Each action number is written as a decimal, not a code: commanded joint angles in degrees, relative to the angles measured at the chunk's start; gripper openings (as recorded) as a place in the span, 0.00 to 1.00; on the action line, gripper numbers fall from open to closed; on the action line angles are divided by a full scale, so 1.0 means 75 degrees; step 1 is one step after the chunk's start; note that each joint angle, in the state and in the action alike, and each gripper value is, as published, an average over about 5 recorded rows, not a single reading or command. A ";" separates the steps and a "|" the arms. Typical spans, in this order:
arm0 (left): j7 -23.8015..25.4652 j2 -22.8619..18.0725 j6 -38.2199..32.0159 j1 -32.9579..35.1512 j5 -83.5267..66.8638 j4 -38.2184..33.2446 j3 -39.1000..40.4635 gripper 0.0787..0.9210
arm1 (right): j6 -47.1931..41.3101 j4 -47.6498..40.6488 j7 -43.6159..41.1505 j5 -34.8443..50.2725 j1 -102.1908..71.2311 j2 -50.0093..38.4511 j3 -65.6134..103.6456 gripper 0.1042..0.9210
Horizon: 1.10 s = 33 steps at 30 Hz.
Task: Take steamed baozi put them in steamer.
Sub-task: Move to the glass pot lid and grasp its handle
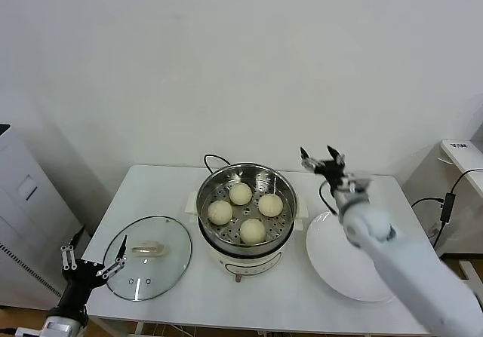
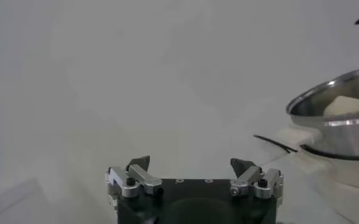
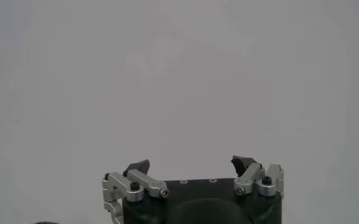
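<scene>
Cream-white baozi [image 1: 253, 231] lie in the shiny perforated steel steamer [image 1: 281, 184], beside a white plate [image 1: 332, 265].

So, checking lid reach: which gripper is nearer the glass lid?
Left. The left gripper hovers open beside the glass lid's edge; the right gripper is raised beyond the steamer.

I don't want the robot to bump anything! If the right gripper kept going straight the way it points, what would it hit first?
Probably just the white wall. The right gripper, open and empty, is raised above the table beside the steamer, and its wrist view shows only wall ahead. How far off is unclear.
</scene>
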 commanded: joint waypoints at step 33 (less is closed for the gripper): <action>-0.2552 0.1252 -0.1730 -0.1919 0.8125 0.3768 0.0824 0.88 | 0.0138 0.3256 -0.1051 -0.2432 -0.7266 0.2509 0.5278 0.88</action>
